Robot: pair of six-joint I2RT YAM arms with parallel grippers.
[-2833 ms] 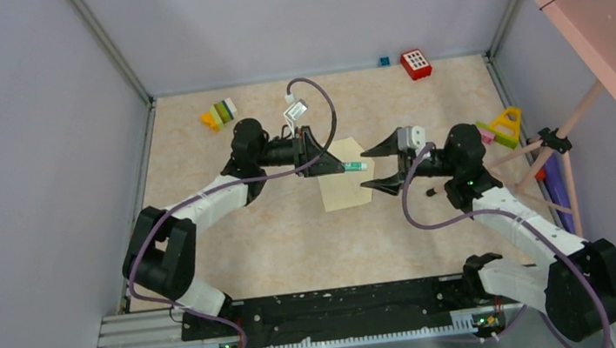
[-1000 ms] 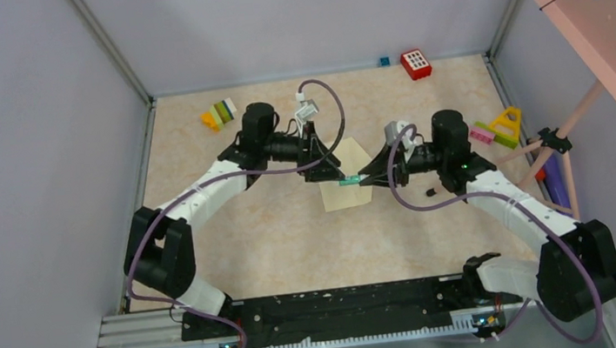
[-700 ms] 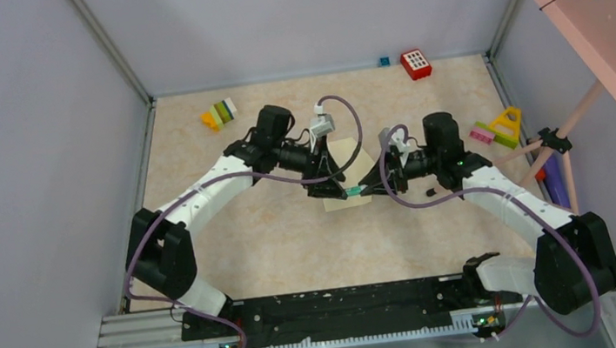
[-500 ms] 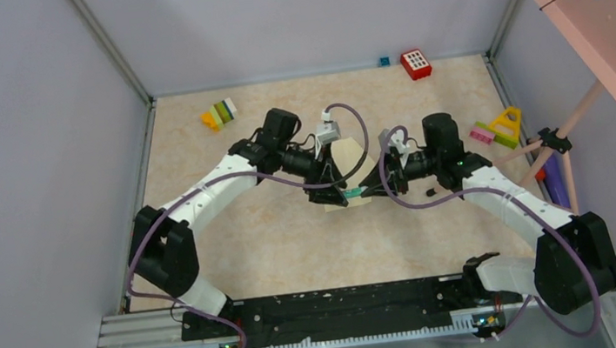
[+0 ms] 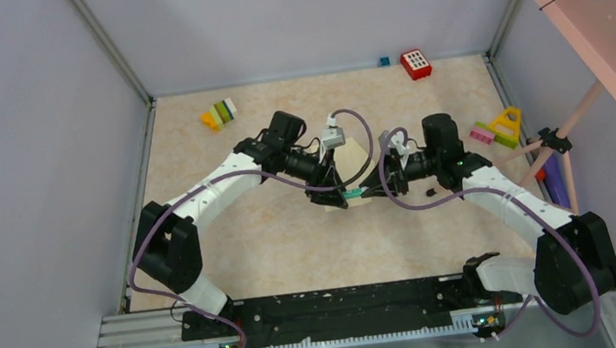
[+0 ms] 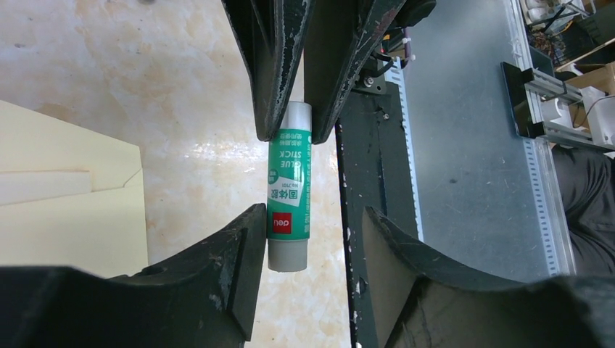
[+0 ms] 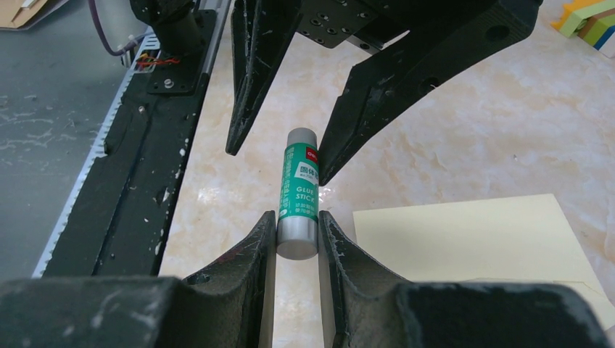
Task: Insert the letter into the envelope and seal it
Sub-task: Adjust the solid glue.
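A green-and-white glue stick (image 5: 353,192) hangs in mid-air above the table, level with it. My right gripper (image 7: 297,228) is shut on its grey end (image 7: 298,239). My left gripper (image 6: 310,225) faces it and straddles the stick's other end (image 6: 289,250). One left finger (image 6: 243,246) touches the stick and the other stands clear, so that gripper is open. The cream-yellow envelope (image 5: 356,153) lies flat under both grippers, also in the left wrist view (image 6: 65,196) and the right wrist view (image 7: 471,232). The letter is not in view.
Coloured toy blocks (image 5: 219,114) lie at the back left. A red block (image 5: 415,64) is at the back and a yellow triangle toy (image 5: 505,127) at the right. A pink stand (image 5: 602,18) leans over the right wall. The black rail (image 5: 328,303) runs along the near edge.
My right gripper swung in and shut on the glue stick. My left arm reached farther right over the envelope, and its jaws have opened around the stick's free end.
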